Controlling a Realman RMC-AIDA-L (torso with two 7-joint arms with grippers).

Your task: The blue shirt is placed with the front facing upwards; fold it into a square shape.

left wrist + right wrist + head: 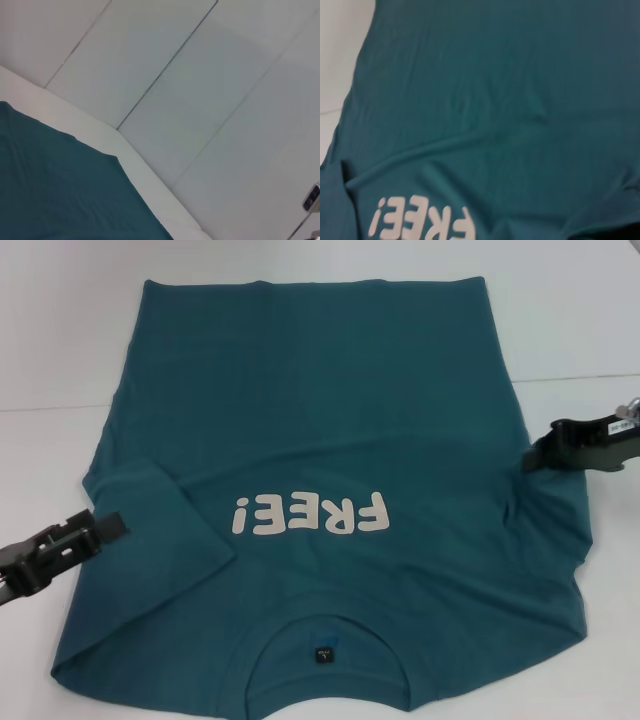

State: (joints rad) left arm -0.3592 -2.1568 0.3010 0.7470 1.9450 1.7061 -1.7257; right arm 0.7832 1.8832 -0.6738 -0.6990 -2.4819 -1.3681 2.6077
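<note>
The blue shirt (320, 410) lies flat on the white table, front up, with its collar and dark label (324, 652) nearest me. Its white "FREE!" print (308, 514) reads upside down. The left sleeve is folded in over the body. My left gripper (108, 526) hovers above the shirt's left edge, beside that folded sleeve. My right gripper (538, 454) touches the shirt's right edge, where creases run toward its tip. The right wrist view shows the shirt (495, 100) and part of the print (420, 222). A corner of the shirt (55, 190) appears in the left wrist view.
The white table (50, 360) stretches beyond the shirt on the left, right and far sides. Its edge (140, 165) shows in the left wrist view, with pale wall panels (210, 90) past it.
</note>
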